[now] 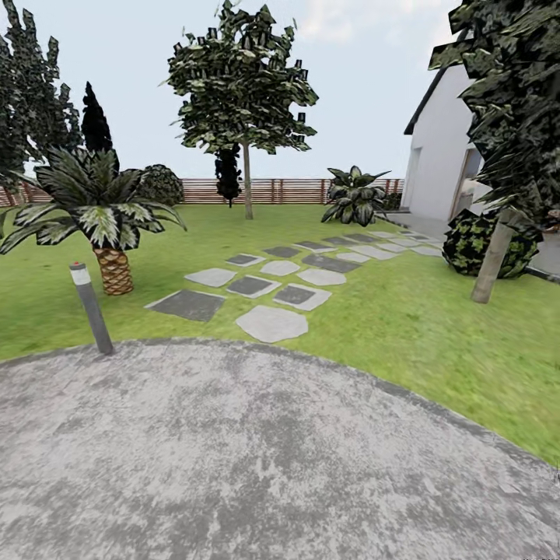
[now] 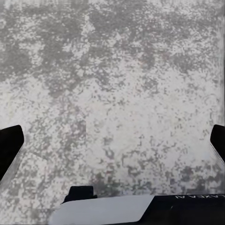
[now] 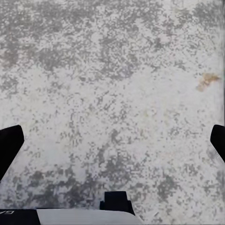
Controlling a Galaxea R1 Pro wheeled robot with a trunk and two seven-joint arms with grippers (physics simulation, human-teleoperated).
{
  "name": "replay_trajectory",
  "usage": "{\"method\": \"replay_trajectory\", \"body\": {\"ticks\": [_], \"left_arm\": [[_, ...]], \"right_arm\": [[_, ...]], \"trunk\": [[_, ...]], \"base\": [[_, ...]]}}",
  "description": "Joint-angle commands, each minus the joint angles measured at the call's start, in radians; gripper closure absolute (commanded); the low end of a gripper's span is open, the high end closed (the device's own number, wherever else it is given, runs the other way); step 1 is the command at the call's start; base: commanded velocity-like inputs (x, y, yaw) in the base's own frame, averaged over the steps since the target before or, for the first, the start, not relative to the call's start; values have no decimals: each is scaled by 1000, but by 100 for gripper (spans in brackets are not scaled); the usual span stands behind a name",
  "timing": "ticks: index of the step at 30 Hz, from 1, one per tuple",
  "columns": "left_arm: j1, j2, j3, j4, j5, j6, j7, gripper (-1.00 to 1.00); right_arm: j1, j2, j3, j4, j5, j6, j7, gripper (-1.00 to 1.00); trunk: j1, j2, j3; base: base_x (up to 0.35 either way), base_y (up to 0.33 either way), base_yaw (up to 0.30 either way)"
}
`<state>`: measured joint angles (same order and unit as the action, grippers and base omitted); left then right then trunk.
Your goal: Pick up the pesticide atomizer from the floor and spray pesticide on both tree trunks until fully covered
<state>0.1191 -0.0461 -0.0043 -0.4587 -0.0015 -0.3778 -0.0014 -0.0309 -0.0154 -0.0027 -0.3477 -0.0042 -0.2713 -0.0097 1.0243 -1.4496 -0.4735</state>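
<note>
You've got both target trees in the head view: the leafy-crowned tree with the thin grey-brown trunk (image 1: pixel 247 180) stands far back on the green lawn (image 1: pixel 404 311) by the brown slatted fence (image 1: pixel 295 190), the second grey-brown trunk (image 1: pixel 493 260) leans at right beside a round dark shrub (image 1: pixel 470 243). Your left gripper (image 2: pixel 112 143) and right gripper (image 3: pixel 112 143) both hang over the mottled grey stone patio (image 1: pixel 257 459), fingers spread wide, nothing between them. Short grey lamp post (image 1: pixel 91 306) at the patio edge, left.

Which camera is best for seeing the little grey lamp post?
The head view: the short grey lamp post stands whole at the edge of the round grey stone patio. Both wrist views look down at speckled grey stone.
</note>
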Motion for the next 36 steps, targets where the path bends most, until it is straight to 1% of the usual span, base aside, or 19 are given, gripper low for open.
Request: {"method": "replay_trajectory", "body": {"ticks": [1,11,33,36], "left_arm": [[1,0,0,-2,0,-1,0,-100],[1,0,0,-2,0,-1,0,-100],[1,1,0,-1,0,-2,-2,-100],[1,6,0,0,-2,-2,-2,-100]], "right_arm": [[-1,0,0,1,0,-3,-1,-100],[-1,0,0,1,0,-3,-1,-100],[-1,0,0,1,0,-3,-1,-100],[-1,0,0,1,0,-3,-1,-100]], "trunk": [[1,0,-1],[1,0,-1],[1,0,-1],[1,0,-1]], "base": [[350,68,-298],[340,130,-300],[305,232,-295],[325,201,-235]]}}
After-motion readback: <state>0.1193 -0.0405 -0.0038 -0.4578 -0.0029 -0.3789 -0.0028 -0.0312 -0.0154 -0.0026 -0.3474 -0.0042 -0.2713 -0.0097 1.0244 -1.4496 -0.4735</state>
